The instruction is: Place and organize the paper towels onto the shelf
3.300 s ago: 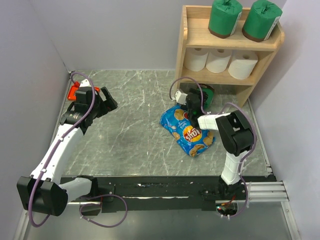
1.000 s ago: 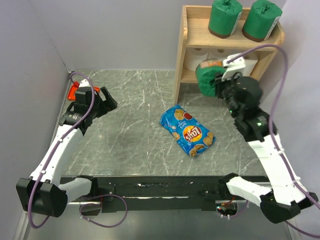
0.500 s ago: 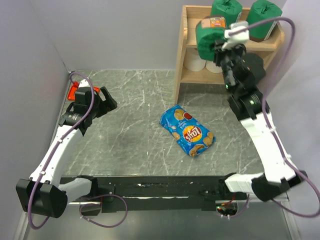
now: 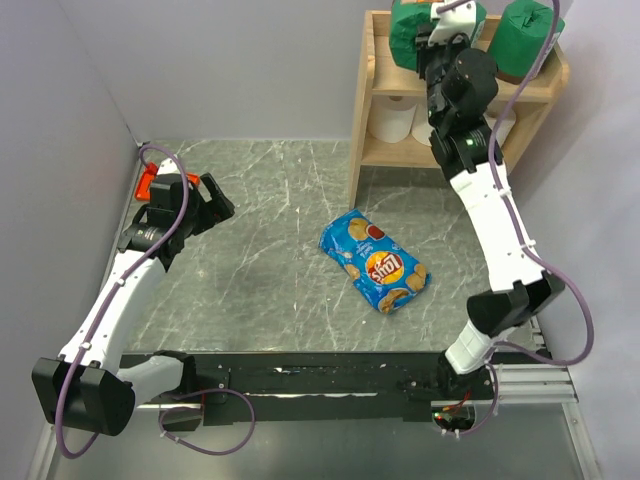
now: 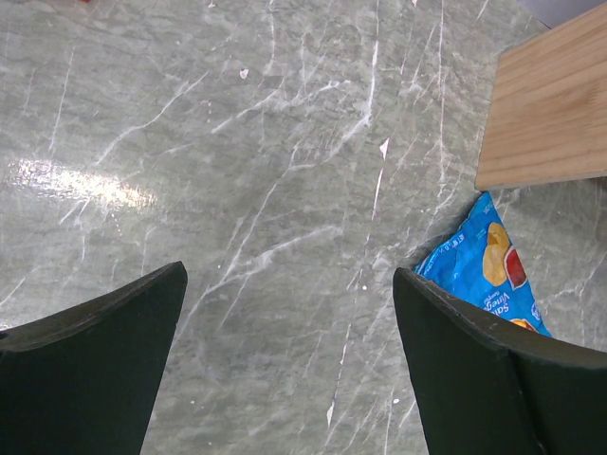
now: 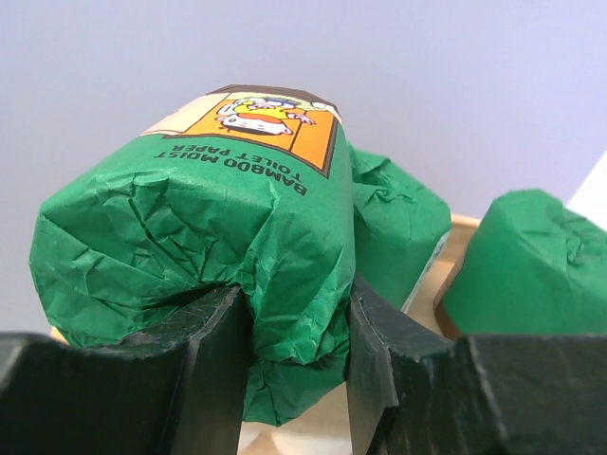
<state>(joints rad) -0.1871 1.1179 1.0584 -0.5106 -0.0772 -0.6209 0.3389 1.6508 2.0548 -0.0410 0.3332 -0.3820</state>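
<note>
My right gripper (image 4: 432,32) is shut on a green-wrapped toilet paper roll (image 4: 408,26), held over the left end of the top tier of the wooden shelf (image 4: 362,110). In the right wrist view the fingers pinch the crumpled wrapping of this roll (image 6: 209,209), with my right gripper (image 6: 294,318) above the wood. Two more green rolls (image 6: 403,223) (image 6: 531,265) stand on the top tier behind it. One shows at the right end (image 4: 522,40). White rolls (image 4: 393,118) sit on the lower tier, partly hidden by the arm. My left gripper (image 4: 215,200) (image 5: 289,275) hangs open over bare table.
A blue chip bag (image 4: 375,262) (image 5: 484,270) lies on the marble table in front of the shelf. A red tool (image 4: 148,180) sits at the far left behind the left arm. Walls close in the left, back and right sides.
The right arm has lifted the green roll from in front of the lower tier up to the left end of the top tier. The left arm has not moved.
</note>
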